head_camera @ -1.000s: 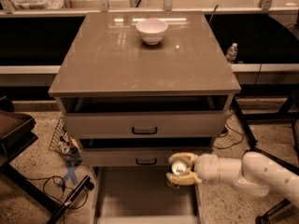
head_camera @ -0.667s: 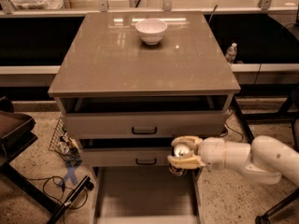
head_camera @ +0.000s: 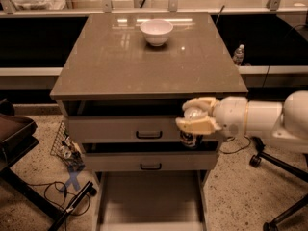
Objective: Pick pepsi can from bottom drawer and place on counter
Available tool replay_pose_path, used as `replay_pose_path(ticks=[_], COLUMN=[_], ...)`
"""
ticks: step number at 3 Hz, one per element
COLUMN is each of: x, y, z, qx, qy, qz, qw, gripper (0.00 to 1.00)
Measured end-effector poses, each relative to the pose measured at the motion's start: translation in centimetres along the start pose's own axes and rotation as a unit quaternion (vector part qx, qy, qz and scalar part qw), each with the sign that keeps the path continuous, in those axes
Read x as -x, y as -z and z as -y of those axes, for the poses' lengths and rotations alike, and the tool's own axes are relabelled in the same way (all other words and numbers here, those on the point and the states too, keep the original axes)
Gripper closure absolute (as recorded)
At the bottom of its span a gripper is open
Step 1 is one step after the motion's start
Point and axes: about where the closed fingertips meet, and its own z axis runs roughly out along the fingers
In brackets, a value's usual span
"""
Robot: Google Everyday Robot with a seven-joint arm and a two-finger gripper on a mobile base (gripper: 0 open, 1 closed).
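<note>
Camera view looks down on a three-drawer cabinet whose grey-brown tabletop (head_camera: 120, 66) carries a white bowl (head_camera: 156, 32) near its far edge. The gripper (head_camera: 187, 114) hangs in front of the cabinet's right side, just below the tabletop's front edge and level with the top drawer (head_camera: 120, 129). It is clenched on the pepsi can (head_camera: 189, 139). The tan fingers (head_camera: 197, 125) close around the can's upper part, its silver top shows between them, and its dark body hangs below them in front of the gap between the two upper drawers. The can stands roughly upright, clear of the drawer floor and not on the tabletop.

The white arm (head_camera: 260, 119) reaches in from the right edge of the picture. The bottom drawer (head_camera: 149, 196) is pulled out toward the camera, and its pale floor shows. The middle drawer (head_camera: 144, 161) sits just above it, with a black handle on its front like the top drawer. A small water bottle (head_camera: 238, 55) stands on the ledge behind the cabinet's right corner. Cables (head_camera: 67, 186) lie on the speckled floor at the left.
</note>
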Motion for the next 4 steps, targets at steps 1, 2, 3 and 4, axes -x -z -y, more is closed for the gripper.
replay_pose_path(ticks=[1, 2, 3, 4], x=[6.3, 6.3, 7.0, 9.3], y=[0.6, 0.6, 0.5, 0.5], z=[0.0, 0.0, 1.1, 4.8], qx=[-0.015, -0.014, -0.025, -0.065], qy=[0.013, 0.013, 0.013, -0.009], qz=[-0.024, -0.024, -0.021, -0.009], qw=[0.9995, 0.9995, 0.9994, 0.9978], gripper=[1.00, 1.00, 1.00, 1.00])
